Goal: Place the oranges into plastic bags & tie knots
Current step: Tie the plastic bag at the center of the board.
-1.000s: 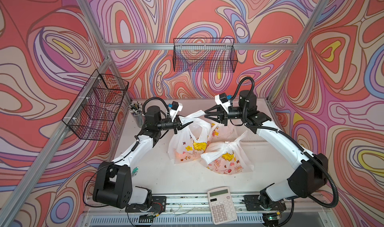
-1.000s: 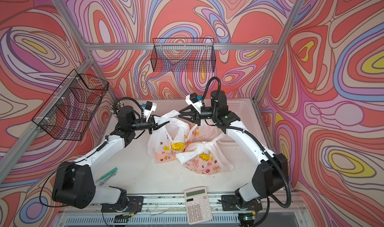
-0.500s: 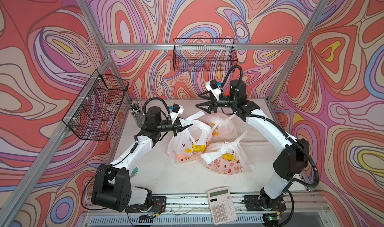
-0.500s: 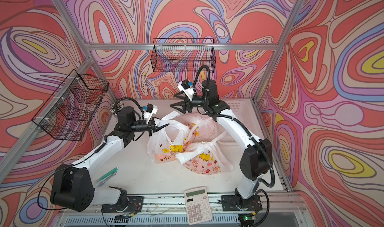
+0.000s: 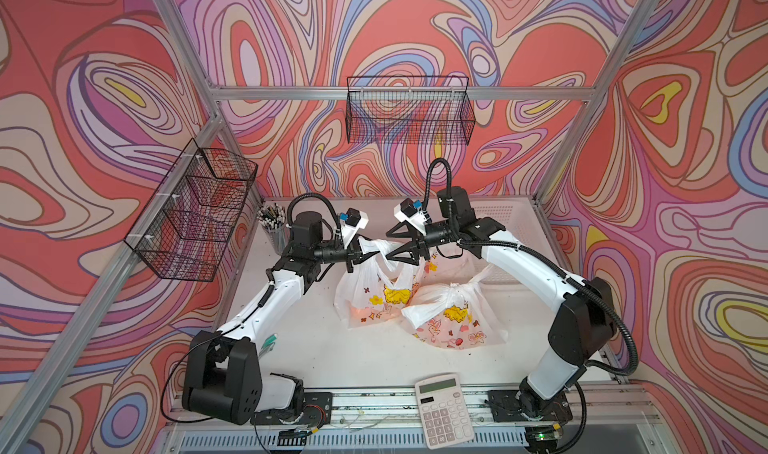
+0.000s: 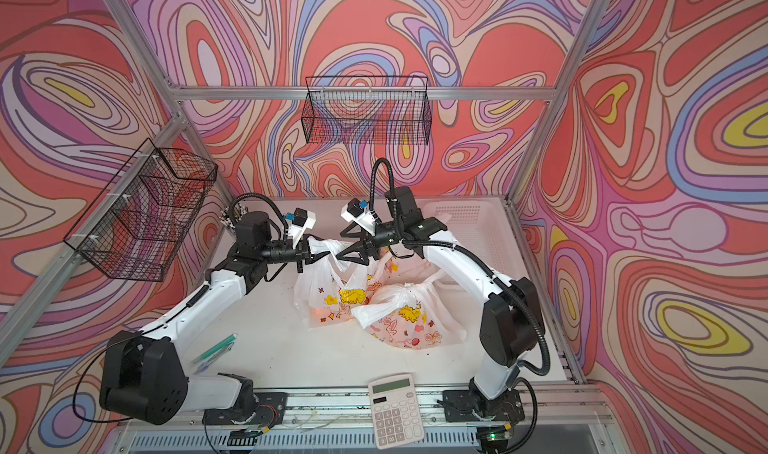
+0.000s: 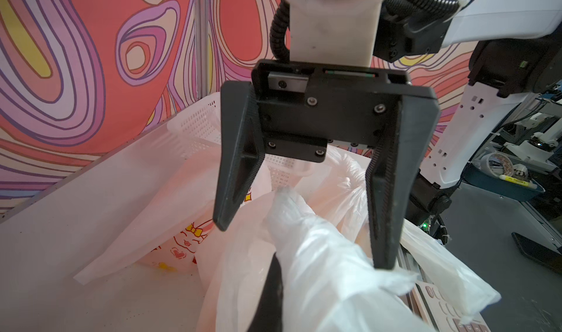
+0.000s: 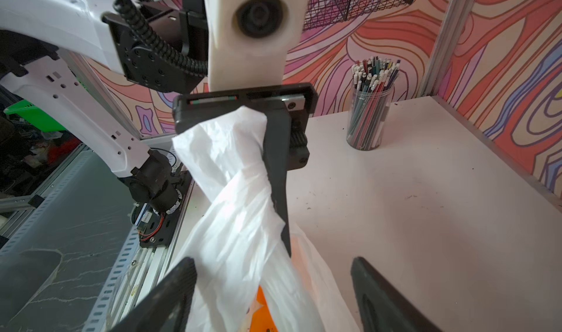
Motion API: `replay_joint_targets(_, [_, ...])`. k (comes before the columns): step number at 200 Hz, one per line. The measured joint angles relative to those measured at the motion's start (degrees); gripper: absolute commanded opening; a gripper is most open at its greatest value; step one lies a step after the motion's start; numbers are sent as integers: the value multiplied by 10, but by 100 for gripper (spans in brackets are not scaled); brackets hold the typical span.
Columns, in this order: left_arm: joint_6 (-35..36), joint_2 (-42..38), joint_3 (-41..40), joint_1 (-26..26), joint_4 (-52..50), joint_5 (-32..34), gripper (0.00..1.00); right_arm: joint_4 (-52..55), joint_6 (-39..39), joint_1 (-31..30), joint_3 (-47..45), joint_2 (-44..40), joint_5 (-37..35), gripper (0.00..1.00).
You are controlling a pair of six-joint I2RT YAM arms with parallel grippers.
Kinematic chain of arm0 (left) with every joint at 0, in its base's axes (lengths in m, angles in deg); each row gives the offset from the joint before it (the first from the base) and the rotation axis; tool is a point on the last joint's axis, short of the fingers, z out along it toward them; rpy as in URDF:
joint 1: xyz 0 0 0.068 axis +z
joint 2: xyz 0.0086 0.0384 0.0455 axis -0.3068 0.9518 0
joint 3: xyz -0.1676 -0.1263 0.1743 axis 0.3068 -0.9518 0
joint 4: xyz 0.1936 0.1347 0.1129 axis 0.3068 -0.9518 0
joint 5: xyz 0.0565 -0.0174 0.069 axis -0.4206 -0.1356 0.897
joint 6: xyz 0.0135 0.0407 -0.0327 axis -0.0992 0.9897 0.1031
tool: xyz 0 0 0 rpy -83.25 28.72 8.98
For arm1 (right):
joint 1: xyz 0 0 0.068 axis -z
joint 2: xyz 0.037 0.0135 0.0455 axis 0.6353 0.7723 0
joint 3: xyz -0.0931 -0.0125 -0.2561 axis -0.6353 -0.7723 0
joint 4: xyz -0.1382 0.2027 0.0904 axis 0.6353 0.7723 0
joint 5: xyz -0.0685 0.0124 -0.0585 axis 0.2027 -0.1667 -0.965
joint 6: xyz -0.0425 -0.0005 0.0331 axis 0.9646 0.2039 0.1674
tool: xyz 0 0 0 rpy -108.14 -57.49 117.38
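Just beyond the calculator [image 5: 444, 410], a tied bag [image 5: 457, 327] is laid on its side. Its knot [image 5: 451, 294] is closed, so no gripper is applied to it. Farther from the calculator, an open bag [image 5: 374, 298] is held upright by one twisted handle [image 8: 231, 175], which is clamped in the left gripper [image 5: 361, 250] and judged to be tensioned for knotting. The right gripper [image 5: 390, 246] is set with jaws apart astride that handle; contact cannot be confirmed. The oranges [image 8: 264, 309] are seen only as an orange glow through the film, so their count is not determinable. Farthest from the calculator, a third bag [image 5: 453, 264] is largely hidden by the right arm [image 5: 523, 264].
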State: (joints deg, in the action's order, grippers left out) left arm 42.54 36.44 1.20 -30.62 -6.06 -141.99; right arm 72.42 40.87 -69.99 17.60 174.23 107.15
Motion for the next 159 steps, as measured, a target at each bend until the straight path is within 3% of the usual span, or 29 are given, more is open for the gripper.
replay_joint_targets(45, [36, -15, 13, -5, -38, 19, 0, 21, 1, -12, 2, 0, -31, 73])
replay_joint_targets(68, [39, -20, 13, -7, -45, 26, 0, 29, 2, -14, 4, 1, -45, 54])
replay_joint_targets(88, [39, -21, 13, -7, -48, 32, 10, 38, 3, -14, 13, 6, -48, 31])
replay_joint_targets(109, [37, -26, 13, -7, -54, 44, 20, 47, 1, -14, 17, 10, -54, 15])
replay_joint_targets(131, [31, -38, 13, -7, -64, 56, 29, 59, -2, -14, 23, 13, -64, 6])
replay_joint_targets(159, [23, -62, 13, -3, -81, 69, 31, 65, 3, -14, 27, 13, -76, 0])
